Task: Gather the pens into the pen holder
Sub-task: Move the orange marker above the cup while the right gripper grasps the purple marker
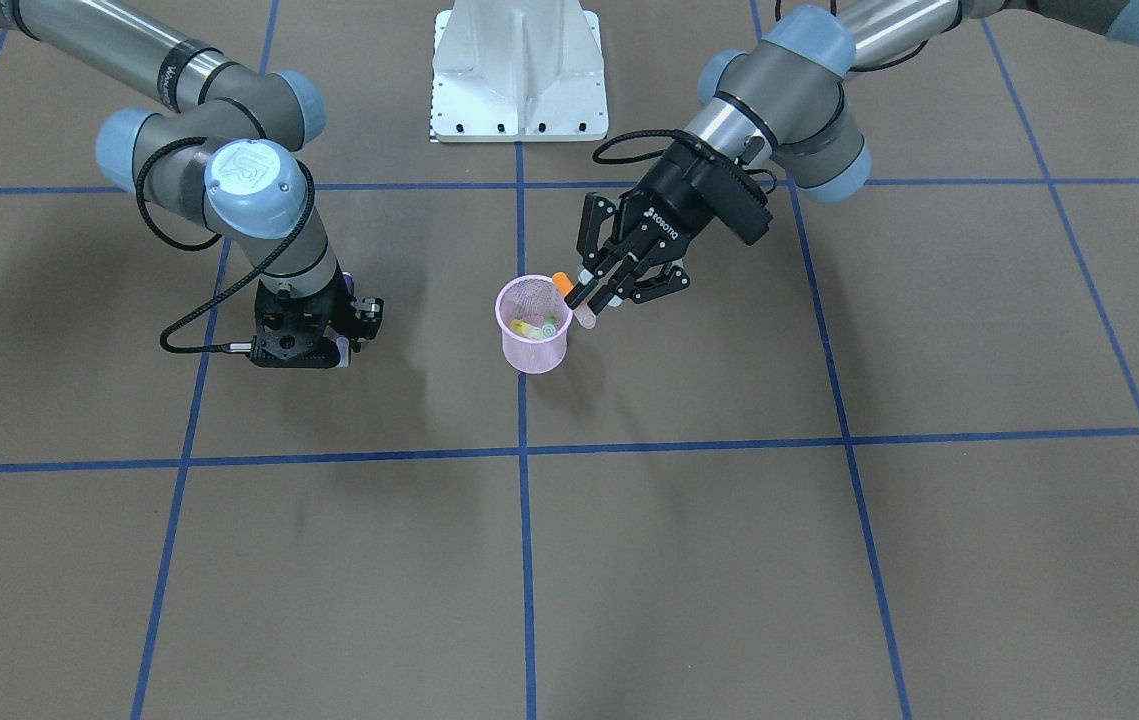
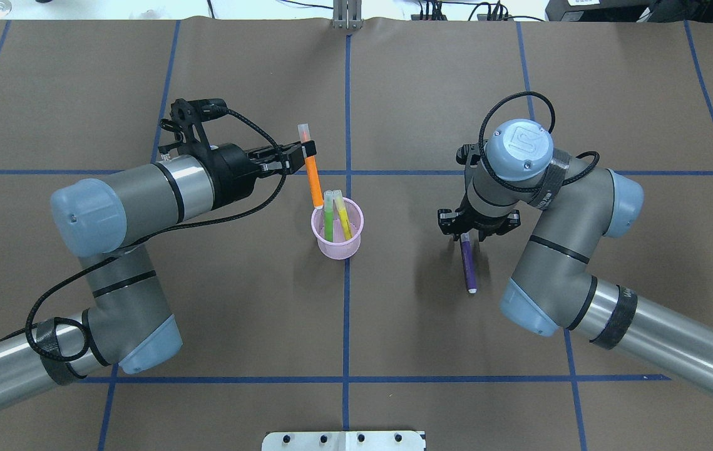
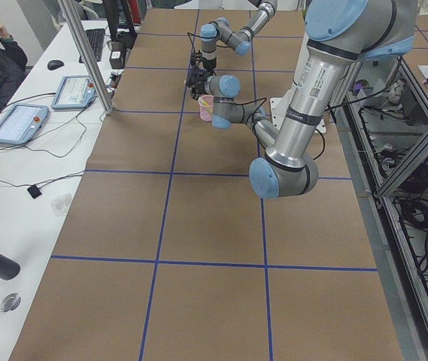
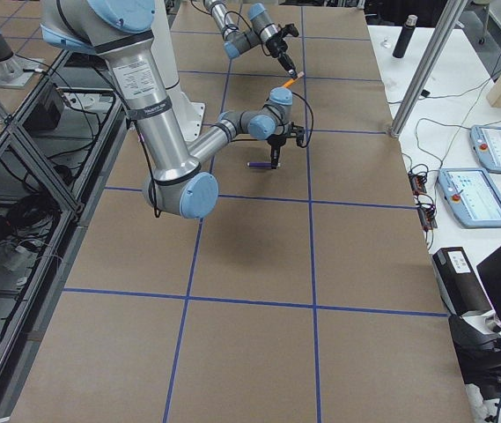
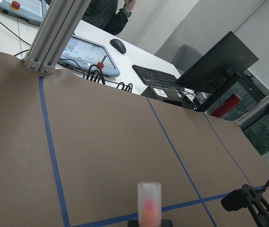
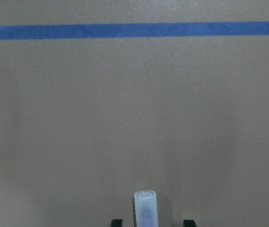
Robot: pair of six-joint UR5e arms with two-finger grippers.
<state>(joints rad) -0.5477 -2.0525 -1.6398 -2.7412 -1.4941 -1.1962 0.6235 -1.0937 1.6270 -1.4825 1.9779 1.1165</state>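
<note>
The pink mesh pen holder [image 2: 337, 241] stands at the table's middle with a green pen [image 2: 328, 216] and a yellowish pen [image 2: 343, 218] upright in it. My left gripper [image 2: 310, 150] is shut on an orange pen [image 2: 313, 178], pale cap pointing away from me; the pen's orange end hangs at the holder's left rim. In the front view the left gripper [image 1: 591, 296] is just right of the holder [image 1: 533, 348]. My right gripper [image 2: 466, 237] points down, open, its fingers either side of a purple pen [image 2: 469, 266] lying on the table; its cap shows in the right wrist view [image 6: 145, 208].
The white robot base plate [image 1: 519, 70] is at the table's near edge. Blue tape lines [image 2: 347, 326] grid the brown table. An operators' desk with tablets [image 3: 18, 120] and cables runs along the far side.
</note>
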